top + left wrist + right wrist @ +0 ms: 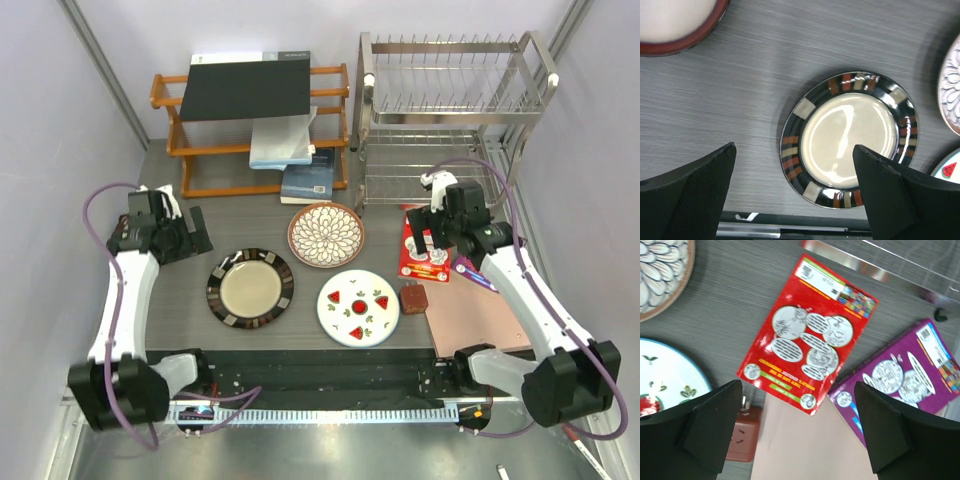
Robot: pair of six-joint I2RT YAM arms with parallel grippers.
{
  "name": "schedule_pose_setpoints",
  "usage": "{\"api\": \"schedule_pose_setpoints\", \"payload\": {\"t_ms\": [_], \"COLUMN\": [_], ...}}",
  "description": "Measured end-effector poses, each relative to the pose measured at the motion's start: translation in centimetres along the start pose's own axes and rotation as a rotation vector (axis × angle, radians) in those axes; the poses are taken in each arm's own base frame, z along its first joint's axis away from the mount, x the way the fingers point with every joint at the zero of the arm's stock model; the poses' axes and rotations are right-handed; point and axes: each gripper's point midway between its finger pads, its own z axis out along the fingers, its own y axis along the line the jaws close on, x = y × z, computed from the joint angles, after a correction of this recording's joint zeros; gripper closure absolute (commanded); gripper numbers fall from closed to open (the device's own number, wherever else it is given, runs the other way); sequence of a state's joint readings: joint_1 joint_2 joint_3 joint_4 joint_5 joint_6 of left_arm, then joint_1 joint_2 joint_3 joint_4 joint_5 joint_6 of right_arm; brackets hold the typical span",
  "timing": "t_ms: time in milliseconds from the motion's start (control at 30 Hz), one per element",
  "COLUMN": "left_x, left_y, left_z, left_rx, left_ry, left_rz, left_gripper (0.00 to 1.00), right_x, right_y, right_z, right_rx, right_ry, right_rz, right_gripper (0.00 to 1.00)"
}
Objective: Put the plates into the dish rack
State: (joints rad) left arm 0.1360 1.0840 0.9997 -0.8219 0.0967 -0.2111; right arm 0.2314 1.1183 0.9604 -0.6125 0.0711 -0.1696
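Three plates lie flat on the table: a dark-rimmed one with a beige centre (250,288), a brown one with white petals (326,234) and a white one with watermelon slices (358,307). The silver wire dish rack (450,110) stands at the back right with its slots bare. My left gripper (195,235) is open and hovers off the dark-rimmed plate's far-left rim. A maroon-rimmed cream plate (670,25) shows at the left wrist view's top left. My right gripper (428,228) is open and empty over a red card (807,335).
A purple card (910,375) and a pink board (480,315) lie at the right, with a small brown cube (413,297) beside the watermelon plate. An orange wooden shelf (250,150) with a black folder (248,88) and books stands at the back left.
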Motion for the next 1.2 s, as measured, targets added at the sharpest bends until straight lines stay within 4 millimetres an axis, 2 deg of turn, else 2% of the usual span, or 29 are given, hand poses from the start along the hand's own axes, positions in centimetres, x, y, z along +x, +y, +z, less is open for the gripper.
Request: {"api": "schedule_pose_setpoints", "payload": {"t_ms": [100, 200, 267, 400, 500, 600, 633, 733, 833, 1033, 1200], "left_x": [0.3, 2.6, 3.5, 3.1, 3.9, 5.4, 5.9, 7.2, 7.1, 7.8, 8.3], "left_y": [0.5, 1.8, 2.0, 1.4, 0.2, -0.5, -0.5, -0.5, -0.6, -0.5, 0.1], "left_z": [2.5, 4.4, 4.4, 4.1, 4.3, 5.2, 5.6, 6.4, 6.7, 7.8, 7.9], "left_rx": [-0.023, -0.045, -0.04, 0.004, 0.075, 0.115, 0.117, 0.117, 0.123, 0.107, 0.067], "left_ry": [0.107, 0.216, 0.247, 0.219, 0.183, 0.18, 0.189, 0.212, 0.21, 0.257, 0.27], "left_rz": [-0.024, -0.117, -0.181, -0.243, -0.281, -0.346, -0.363, -0.4, -0.406, -0.441, -0.449], "left_gripper": [0.0, 0.01, 0.01, 0.01, 0.01, 0.01, 0.06, 0.13, 0.16, 0.17, 0.18], "right_x": [-1.6, -3.5, -4.4, -5.5, -5.0, -4.2, -4.1, -4.3, -3.9, -1.5, -0.5], "right_y": [1.4, 4.0, 5.8, 10.3, 12.9, 14.7, 15.1, 16.4, 18.1, 24.4, 27.5], "right_z": [0.7, 1.2, 1.7, 3.6, 4.0, 3.6, 3.5, 3.3, 3.9, 4.7, 5.1], "right_rx": [-0.091, -0.242, -0.324, -0.479, -0.571, -0.646, -0.662, -0.716, -0.763, -0.891, -0.959], "right_ry": [-0.009, -0.054, -0.072, -0.046, -0.036, -0.02, -0.016, -0.001, 0.026, 0.146, 0.186], "right_rz": [-0.004, -0.014, -0.01, 0.008, 0.043, 0.101, 0.117, 0.164, 0.171, 0.137, 0.132], "right_gripper": [0.01, 0.03, 0.04, 0.04, 0.05, 0.05, 0.05, 0.06, 0.07, 0.07, 0.08]}}
